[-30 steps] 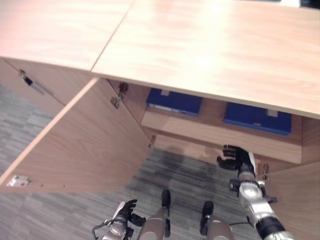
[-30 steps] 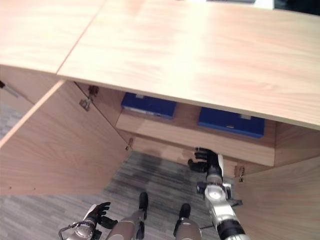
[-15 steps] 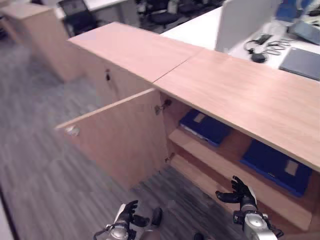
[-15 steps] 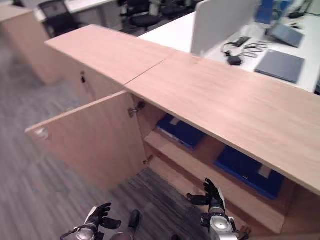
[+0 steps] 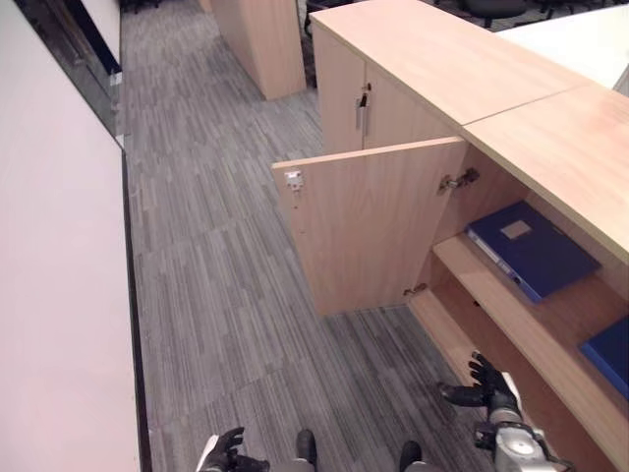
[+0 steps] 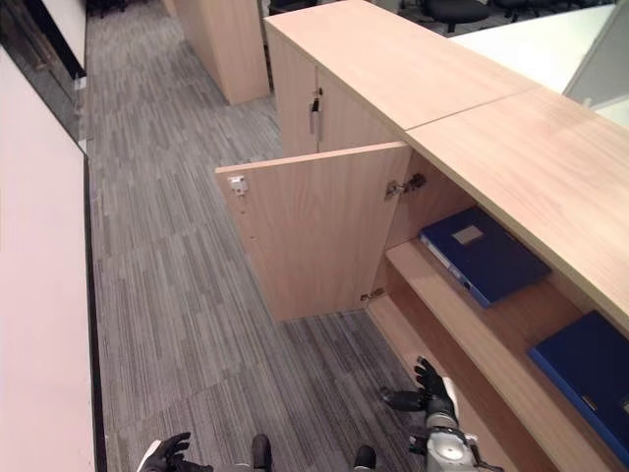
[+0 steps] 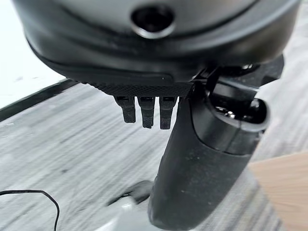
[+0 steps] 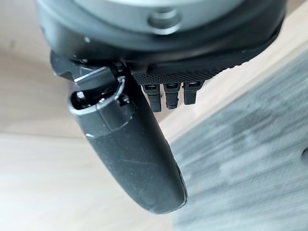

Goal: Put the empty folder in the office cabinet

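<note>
The light wood office cabinet (image 5: 550, 147) runs along the right side of the frame, its left door (image 5: 369, 226) swung wide open over the grey striped carpet (image 5: 216, 285). 2 dark blue flat folders lie on the upper shelf (image 6: 472, 320) inside – 1 with a pale label (image 5: 531, 246) at right centre, the other (image 6: 590, 379) further toward the lower right edge. The right hand (image 5: 486, 388) hangs at lower right just in front of the lower shelf, fingers spread and relaxed, holding nothing. The left hand (image 5: 228, 447) sits at the bottom edge over the carpet – fingers loosely bent, also empty, well apart from the cabinet.
</note>
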You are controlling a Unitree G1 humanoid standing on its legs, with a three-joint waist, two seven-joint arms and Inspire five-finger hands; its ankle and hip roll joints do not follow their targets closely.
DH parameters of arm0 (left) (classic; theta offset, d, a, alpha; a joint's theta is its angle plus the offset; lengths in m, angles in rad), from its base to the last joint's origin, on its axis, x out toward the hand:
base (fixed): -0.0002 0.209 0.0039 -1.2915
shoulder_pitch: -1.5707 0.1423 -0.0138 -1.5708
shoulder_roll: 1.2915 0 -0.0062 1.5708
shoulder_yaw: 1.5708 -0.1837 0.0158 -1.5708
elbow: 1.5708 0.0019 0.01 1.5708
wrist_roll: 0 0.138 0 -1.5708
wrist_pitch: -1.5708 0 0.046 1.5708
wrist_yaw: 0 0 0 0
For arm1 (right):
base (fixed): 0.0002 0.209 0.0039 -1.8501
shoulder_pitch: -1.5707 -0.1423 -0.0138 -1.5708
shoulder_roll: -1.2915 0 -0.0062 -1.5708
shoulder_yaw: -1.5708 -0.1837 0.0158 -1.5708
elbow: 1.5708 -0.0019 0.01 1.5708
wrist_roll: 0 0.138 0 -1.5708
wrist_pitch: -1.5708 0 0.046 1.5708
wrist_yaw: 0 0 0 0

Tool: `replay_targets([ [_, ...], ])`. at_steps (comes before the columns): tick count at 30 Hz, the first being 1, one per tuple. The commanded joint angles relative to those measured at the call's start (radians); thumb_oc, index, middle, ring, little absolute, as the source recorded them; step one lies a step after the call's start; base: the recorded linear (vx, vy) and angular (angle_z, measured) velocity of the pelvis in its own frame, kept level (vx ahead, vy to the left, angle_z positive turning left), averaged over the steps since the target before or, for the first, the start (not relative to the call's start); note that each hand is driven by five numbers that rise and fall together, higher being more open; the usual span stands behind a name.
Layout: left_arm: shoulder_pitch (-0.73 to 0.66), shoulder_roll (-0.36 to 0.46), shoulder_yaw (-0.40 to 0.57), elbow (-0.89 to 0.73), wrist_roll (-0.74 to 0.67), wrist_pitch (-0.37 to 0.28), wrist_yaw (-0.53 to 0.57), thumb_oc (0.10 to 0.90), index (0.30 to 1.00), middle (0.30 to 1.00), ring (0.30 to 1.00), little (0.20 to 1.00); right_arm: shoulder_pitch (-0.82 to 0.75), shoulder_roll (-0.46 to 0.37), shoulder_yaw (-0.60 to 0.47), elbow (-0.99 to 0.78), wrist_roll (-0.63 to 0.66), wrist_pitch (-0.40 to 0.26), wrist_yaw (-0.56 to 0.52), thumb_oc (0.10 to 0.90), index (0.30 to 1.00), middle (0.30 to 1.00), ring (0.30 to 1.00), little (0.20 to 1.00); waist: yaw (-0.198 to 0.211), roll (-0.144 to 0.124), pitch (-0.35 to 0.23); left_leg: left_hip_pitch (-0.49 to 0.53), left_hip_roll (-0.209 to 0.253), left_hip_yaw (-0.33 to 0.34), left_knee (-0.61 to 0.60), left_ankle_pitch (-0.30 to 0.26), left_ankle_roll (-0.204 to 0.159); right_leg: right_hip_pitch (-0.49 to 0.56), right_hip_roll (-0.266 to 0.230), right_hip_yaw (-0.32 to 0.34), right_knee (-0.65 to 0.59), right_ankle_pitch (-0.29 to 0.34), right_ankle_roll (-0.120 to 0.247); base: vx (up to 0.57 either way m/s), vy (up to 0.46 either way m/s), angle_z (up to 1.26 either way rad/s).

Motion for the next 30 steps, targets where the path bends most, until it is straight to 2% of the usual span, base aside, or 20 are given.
replay_targets([
  [1, -0.043, 0.040, -0.003, -0.025, 0.040, -0.038, 0.012, 0.800, 0.900, 0.900, 0.900, 0.900, -0.066, -0.050, -0.014, -0.073, -0.039, -0.071, -0.030, 0.800, 0.900, 0.900, 0.900, 0.900, -0.001, 0.008, -0.051, 0.066, 0.043, -0.039, 0.052, -0.098, -0.022, 0.026, 0.054, -0.045, 0.032, -0.093, 0.001, 0.04, 0.089, 0.00],
  [13, -0.065, 0.060, 0.005, -0.076, 0.034, -0.059, 0.024, 0.800, 0.900, 0.900, 0.900, 0.900, -0.017, -0.014, -0.006, -0.076, -0.063, -0.063, -0.008, 0.800, 0.900, 0.900, 0.900, 0.900, 0.002, 0.007, -0.062, 0.100, -0.011, -0.076, -0.024, -0.100, 0.014, 0.022, 0.012, -0.038, 0.079, -0.092, 0.026, 0.03, 0.086, 0.07],
  [19, -0.095, 0.087, 0.041, -0.228, -0.063, -0.087, 0.025, 0.800, 0.900, 0.900, 0.900, 0.900, 0.007, 0.000, -0.018, -0.070, -0.066, -0.067, 0.006, 0.800, 0.900, 0.900, 0.900, 0.900, -0.010, -0.003, -0.070, 0.093, -0.025, -0.085, -0.028, -0.103, 0.024, 0.020, 0.000, -0.024, 0.060, -0.075, 0.038, 0.05, 0.047, 0.04],
  [24, -0.204, 0.141, 0.097, -0.284, -0.152, -0.105, 0.057, 0.800, 0.900, 0.900, 0.900, 0.900, 0.021, 0.000, -0.004, -0.087, -0.083, -0.067, 0.031, 0.800, 0.900, 0.900, 0.900, 0.900, -0.032, -0.014, -0.084, 0.099, -0.035, -0.077, -0.033, -0.112, 0.029, 0.020, -0.005, 0.005, 0.050, -0.065, 0.048, 0.05, 0.044, -0.02],
  [25, -0.235, 0.156, 0.108, -0.284, -0.171, -0.108, 0.065, 0.800, 0.900, 0.900, 0.900, 0.900, 0.026, -0.002, 0.003, -0.093, -0.085, -0.067, 0.037, 0.800, 0.900, 0.900, 0.900, 0.900, -0.039, -0.016, -0.086, 0.102, -0.037, -0.074, -0.033, -0.114, 0.030, 0.020, -0.005, 0.012, 0.049, -0.064, 0.050, 0.07, 0.065, -0.10],
  [27, -0.371, 0.237, 0.126, -0.238, -0.220, -0.112, 0.088, 0.800, 0.900, 0.900, 0.900, 0.900, 0.034, -0.019, 0.028, -0.116, -0.093, -0.069, 0.058, 0.800, 0.900, 0.900, 0.900, 0.900, -0.067, -0.020, -0.092, 0.115, -0.038, -0.058, -0.033, -0.124, 0.031, 0.018, -0.006, 0.036, 0.050, -0.057, 0.057, 0.08, 0.077, -0.18],
  [28, -0.453, 0.310, 0.132, -0.211, -0.240, -0.112, 0.091, 0.800, 0.900, 0.900, 0.900, 0.900, 0.039, -0.033, 0.045, -0.126, -0.097, -0.070, 0.071, 0.800, 0.900, 0.900, 0.900, 0.900, -0.085, -0.023, -0.096, 0.122, -0.038, -0.046, -0.033, -0.130, 0.031, 0.015, -0.006, 0.048, 0.048, -0.051, 0.064, 0.06, 0.070, -0.33],
  [30, -0.576, 0.400, 0.139, -0.133, -0.276, -0.109, 0.088, 0.800, 0.900, 0.900, 0.900, 0.900, 0.052, -0.056, 0.066, -0.137, -0.097, -0.070, 0.099, 0.800, 0.900, 0.900, 0.900, 0.900, -0.113, -0.025, -0.100, 0.129, -0.039, -0.024, -0.033, -0.137, 0.031, 0.005, -0.006, 0.070, 0.050, -0.040, 0.074, 0.05, 0.067, -0.36],
])
